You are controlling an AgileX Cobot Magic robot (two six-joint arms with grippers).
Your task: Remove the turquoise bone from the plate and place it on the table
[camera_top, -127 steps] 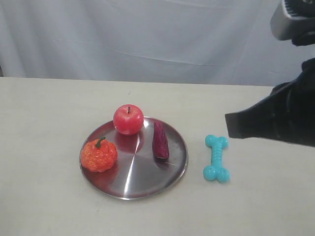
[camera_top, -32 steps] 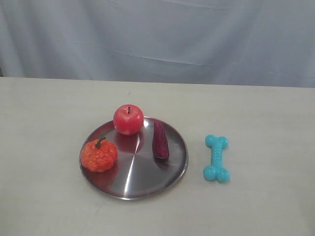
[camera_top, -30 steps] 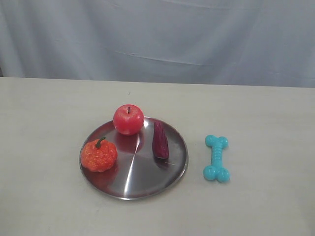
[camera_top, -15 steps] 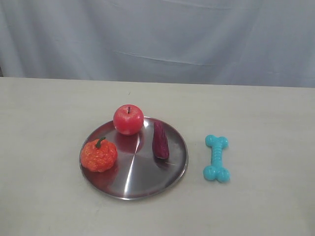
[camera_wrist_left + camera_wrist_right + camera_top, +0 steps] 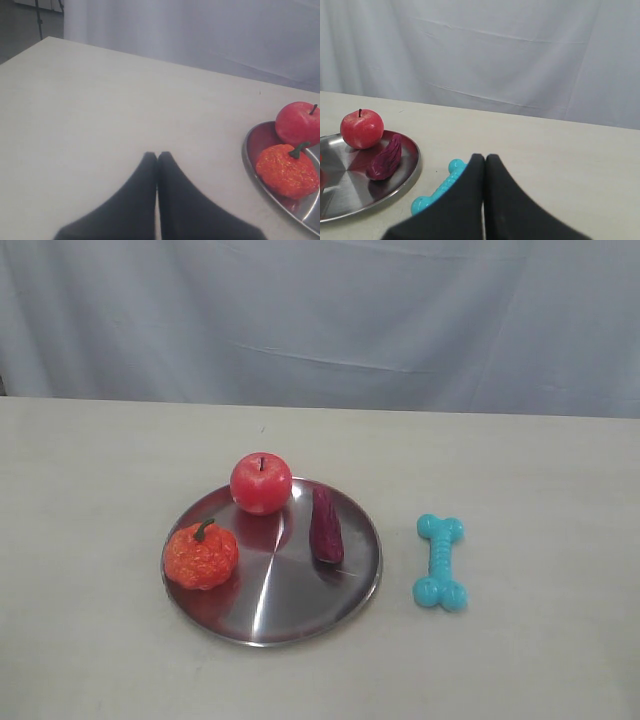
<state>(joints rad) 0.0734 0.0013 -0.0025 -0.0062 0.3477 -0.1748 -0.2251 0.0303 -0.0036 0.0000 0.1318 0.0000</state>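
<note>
Both pressed together: left claw (image 5: 157,156), right claw (image 5: 485,157). Turquoise bone (image 5: 440,562) lies flat on table (image 5: 100,460) — just beside plate (image 5: 280,590), off its right rim, not touching. Apple (image 5: 261,483), pumpkin (image 5: 201,555), purple vegetable (image 5: 326,525) sit on plate. Right wrist view — claw overlaps bone.

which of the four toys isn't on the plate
The bone: it lies on the table beside the plate; the apple, pumpkin and purple toy sit on it.

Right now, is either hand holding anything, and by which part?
Nothing. The left hand and right hand are shut empty; the turquoise bone lies free on the table.
</note>
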